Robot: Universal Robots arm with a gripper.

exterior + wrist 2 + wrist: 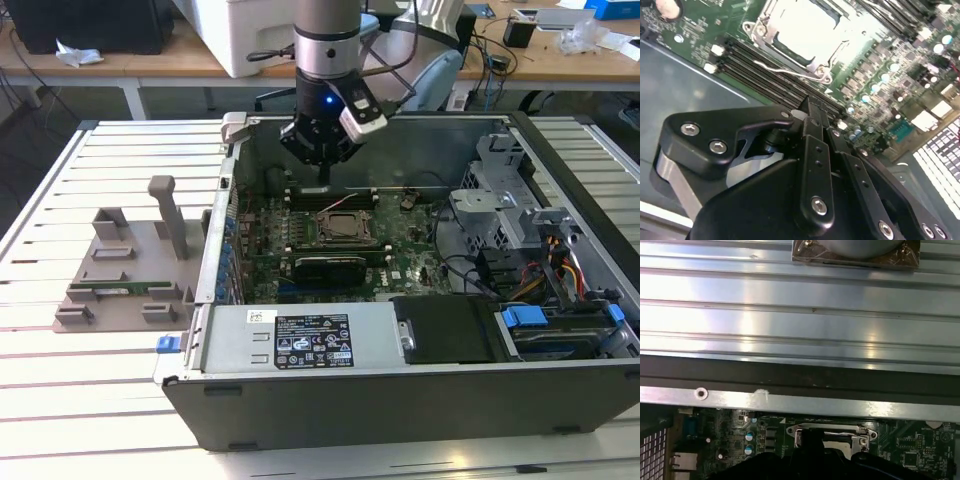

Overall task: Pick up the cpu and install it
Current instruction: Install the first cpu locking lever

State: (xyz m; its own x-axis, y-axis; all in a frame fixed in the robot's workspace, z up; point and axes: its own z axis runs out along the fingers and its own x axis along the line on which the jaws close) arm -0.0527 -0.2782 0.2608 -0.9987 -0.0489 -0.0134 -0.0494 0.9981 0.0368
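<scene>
Your cpu (pixel 805 30) sits pale and square in its socket (pixel 760 30); the tool (pixel 812 112) hovers above, pressed together.

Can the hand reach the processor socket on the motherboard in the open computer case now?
Probably yes. The computer case lies open on top, and the hand hangs inside it, close to the processor socket on the motherboard. In the exterior view, nothing stands between them.
</scene>
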